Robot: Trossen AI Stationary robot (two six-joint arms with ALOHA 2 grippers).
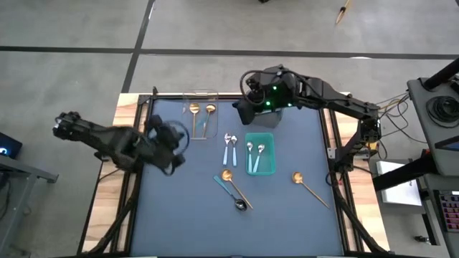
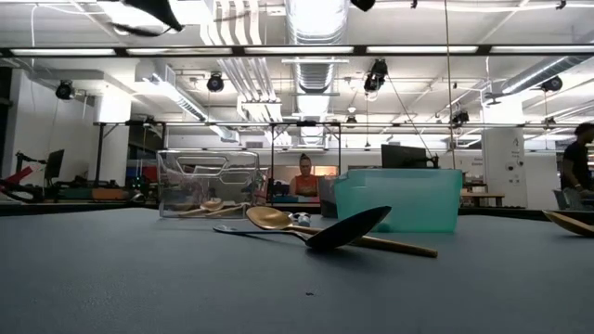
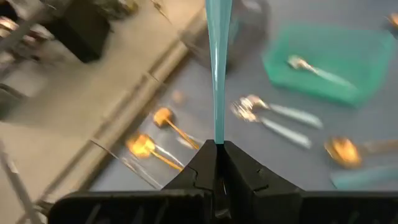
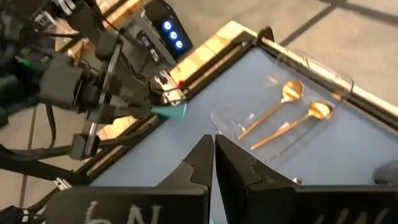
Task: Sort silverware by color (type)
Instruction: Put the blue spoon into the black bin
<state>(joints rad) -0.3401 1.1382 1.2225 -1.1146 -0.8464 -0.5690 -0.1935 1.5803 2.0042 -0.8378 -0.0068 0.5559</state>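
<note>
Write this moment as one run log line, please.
left gripper: shut on teal-handled spoon | right gripper: shut, empty | clear bin: two gold spoons

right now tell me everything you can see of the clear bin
The clear bin is a see-through plastic box, open at the top, standing upright at the table's far edge, left of the teal bin. Two gold spoons lie flat inside it, side by side, bowls toward the far edge. No end effector touches it.

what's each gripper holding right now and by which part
The left gripper is shut on a teal-handled spoon, pinching one end of its handle. The right gripper is shut and holds nothing.
</note>
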